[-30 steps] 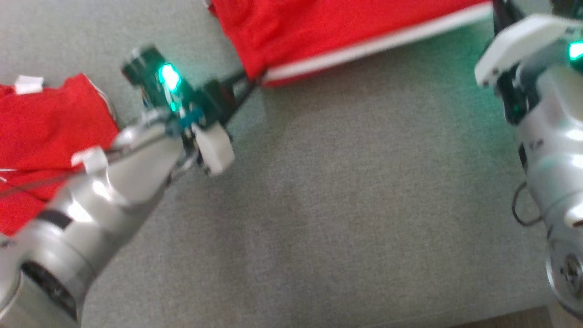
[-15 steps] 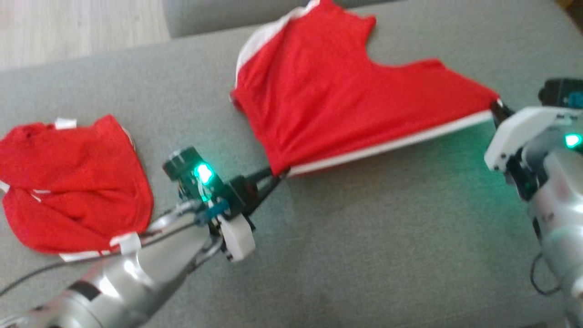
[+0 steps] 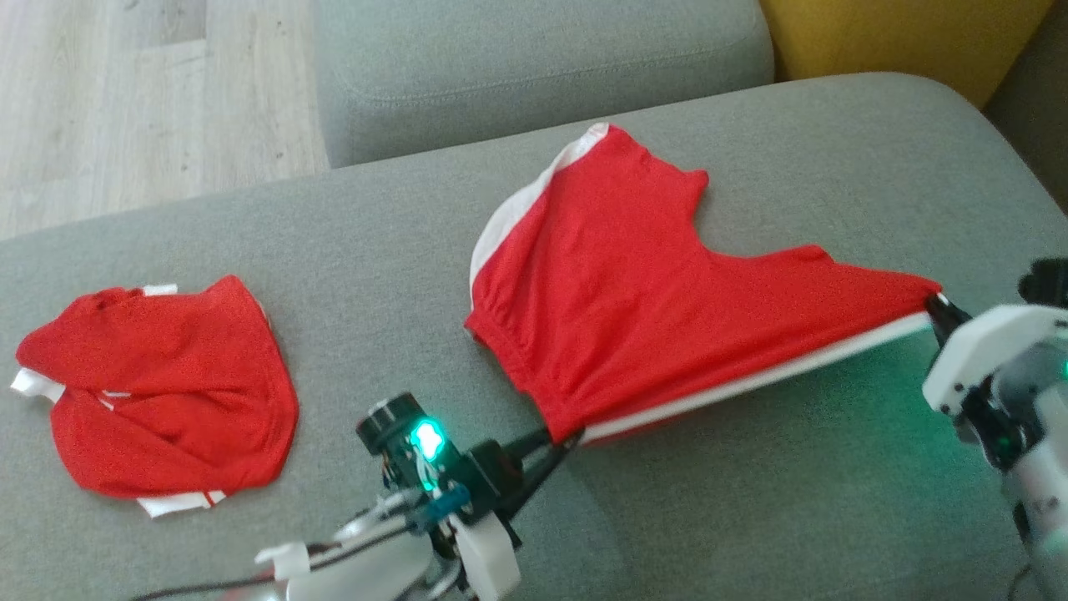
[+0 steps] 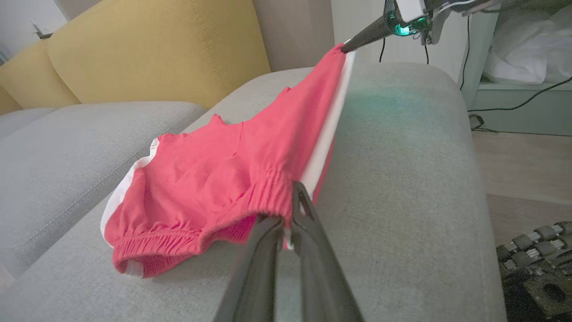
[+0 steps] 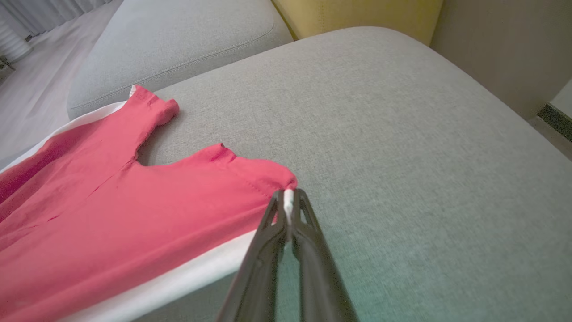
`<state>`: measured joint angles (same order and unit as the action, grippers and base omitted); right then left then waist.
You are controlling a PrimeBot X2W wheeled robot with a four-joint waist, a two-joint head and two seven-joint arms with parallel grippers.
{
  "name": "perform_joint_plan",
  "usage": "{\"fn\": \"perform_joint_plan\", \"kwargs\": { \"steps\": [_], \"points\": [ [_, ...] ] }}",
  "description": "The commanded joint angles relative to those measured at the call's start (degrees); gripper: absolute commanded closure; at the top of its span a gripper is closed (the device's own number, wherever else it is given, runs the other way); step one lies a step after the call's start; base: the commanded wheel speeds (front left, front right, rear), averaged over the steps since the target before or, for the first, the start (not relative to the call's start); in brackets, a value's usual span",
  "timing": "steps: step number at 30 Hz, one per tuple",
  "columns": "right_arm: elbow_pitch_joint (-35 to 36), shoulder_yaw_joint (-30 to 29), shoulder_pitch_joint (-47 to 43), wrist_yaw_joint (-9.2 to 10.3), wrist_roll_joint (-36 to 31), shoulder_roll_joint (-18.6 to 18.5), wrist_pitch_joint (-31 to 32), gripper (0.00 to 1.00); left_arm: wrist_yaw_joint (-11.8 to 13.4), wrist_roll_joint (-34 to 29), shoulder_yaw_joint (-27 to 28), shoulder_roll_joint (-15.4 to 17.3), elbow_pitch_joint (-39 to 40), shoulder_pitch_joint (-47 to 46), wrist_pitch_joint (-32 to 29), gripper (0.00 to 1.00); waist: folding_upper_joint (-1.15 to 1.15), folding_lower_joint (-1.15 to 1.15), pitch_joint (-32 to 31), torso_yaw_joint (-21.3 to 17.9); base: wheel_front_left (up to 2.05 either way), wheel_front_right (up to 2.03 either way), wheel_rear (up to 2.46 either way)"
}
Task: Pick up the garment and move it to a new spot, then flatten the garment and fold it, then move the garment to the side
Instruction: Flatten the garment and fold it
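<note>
Garment [image 5: 111,214] partly beyond the right wrist view's left and bottom edges.

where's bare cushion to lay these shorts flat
Bare grey cushion lies on the robot's side of the held shorts, between left tool and right tool, and between shorts and the other red garment. Crowded at the left end, where that garment lies.
</note>
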<state>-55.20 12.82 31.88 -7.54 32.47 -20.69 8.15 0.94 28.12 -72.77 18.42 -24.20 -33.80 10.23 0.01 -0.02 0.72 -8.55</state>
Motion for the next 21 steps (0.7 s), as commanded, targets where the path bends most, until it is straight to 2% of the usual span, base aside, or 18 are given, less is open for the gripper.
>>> {"fn": "perform_joint_plan", "kwargs": {
  "steps": [1, 9, 15, 21],
  "points": [
    [2.53, -0.36, -0.12, 0.05, 0.81, -2.20, 0.02, 1.00, 0.97, 0.41, 1.73, 2.03, 1.80, -1.30, -0.43, 1.00, -0.01, 0.02, -0.32, 0.03, 0.00, 0.00, 0.00],
    [10.80, -6.61, -5.53, 0.05, 0.81, -3.41, 1.12, 1.00, 3.16, 0.88, 1.92, 2.90, 7.05, 0.14, -3.02, 1.00, -0.01, 0.02, 0.97, 0.87, 0.00, 0.00, 0.00],
    [16.79, -11.13, -5.00, 0.05, -3.05, -0.73, 2.04, 1.00, 4.71, 2.06, 4.66, 3.59, 7.65, -2.42, -3.85, 1.00, -0.01, 0.02, 4.01, 1.99, 0.00, 0.00, 0.00],
    [20.78, -14.86, -0.42, 0.05, -8.66, 2.83, 2.84, 1.00, 5.61, 3.13, 7.37, 3.70, 7.46, -6.01, -4.82, 1.00, -0.01, 0.02, 8.11, 3.90, 0.00, 0.00, 0.00]
  ]
}}
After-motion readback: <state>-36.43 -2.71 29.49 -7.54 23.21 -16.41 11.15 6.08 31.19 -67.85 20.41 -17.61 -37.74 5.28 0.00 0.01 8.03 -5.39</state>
